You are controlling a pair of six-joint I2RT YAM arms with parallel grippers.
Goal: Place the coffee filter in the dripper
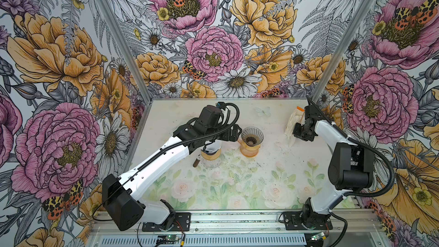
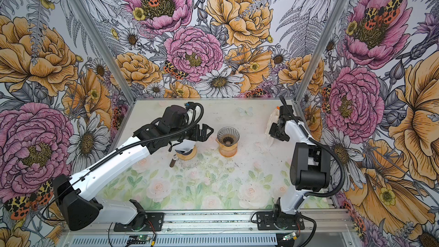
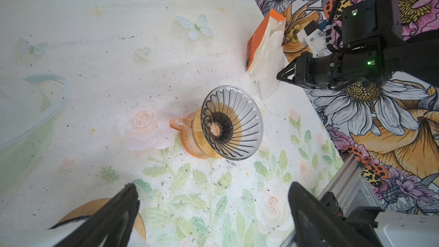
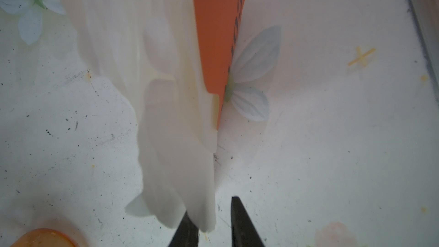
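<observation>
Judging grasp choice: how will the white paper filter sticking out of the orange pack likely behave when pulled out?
The coffee filter looks thin and translucent, so it is probably floppy and very light; it may droop once lifted. Several more fan out of the orange pack, so neighbours may drag along. The pack stands on edge and could tip.

Table (image 1: 261,181): the dripper (image 1: 252,137) sits on a glass server (image 1: 248,151), a little behind centre.

Left of it, near but apart, a second glass vessel (image 1: 211,157) stands under the left arm's wrist. A small cylinder (image 1: 196,162) lies just beside that vessel, on its left.

Far right, toward the back corner, the coffee filters (image 1: 292,125) stand stacked in their pack (image 3: 257,41).

The right gripper (image 3: 280,77) is at the stack's near end, whose corner lies between its fingers.

The left gripper (image 2: 206,132) hangs just left of the dripper.
</observation>
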